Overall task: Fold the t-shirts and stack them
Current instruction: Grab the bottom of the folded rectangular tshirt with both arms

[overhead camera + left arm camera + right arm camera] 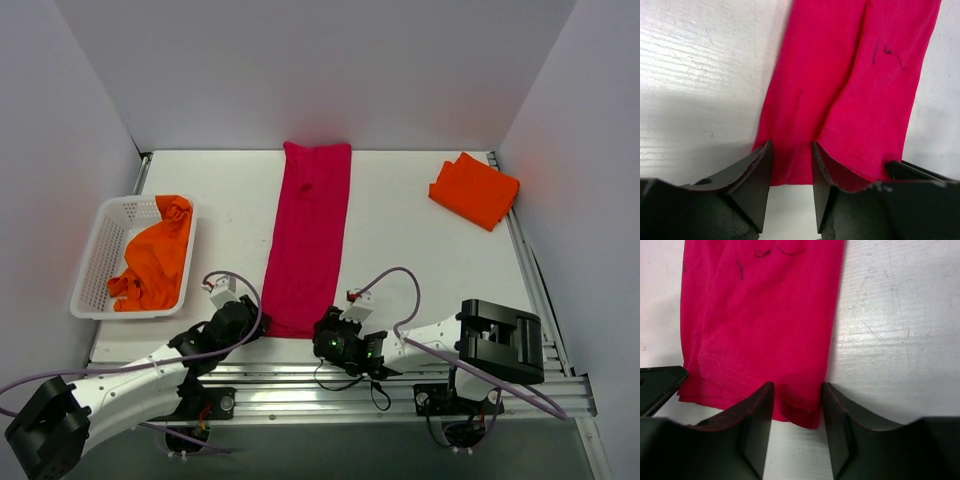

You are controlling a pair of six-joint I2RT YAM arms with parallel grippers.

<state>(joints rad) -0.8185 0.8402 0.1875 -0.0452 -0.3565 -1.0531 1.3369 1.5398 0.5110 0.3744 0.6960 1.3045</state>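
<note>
Top view: the crimson pink-red cloth t-shirt (pixel 308 240) lies folded into a long narrow strip down the middle of the white tabletop (pixel 410 260), running from the back wall at upper centre to the lower centre of the frame. A bright orange cloth t-shirt, folded into a flat packet (pixel 474 189), sits at upper right, well apart from the strip. Another bright orange t-shirt, crumpled (pixel 152 262), lies inside the white plastic mesh basket (pixel 98 252) at the left edge. The left arm (pixel 130 378) reaches to the lower left corner of the crimson strip and the right arm (pixel 430 340) to its lower right corner. Left wrist view: the left jaws stand apart, black tips on either side of the hem near the strip's corner, the cloth flat on the tabletop between them, not pinched. Right wrist view: the right jaws are likewise apart, straddling the stitched hem at the opposite corner. Small dark threads show on the cloth in both wrist views.
</note>
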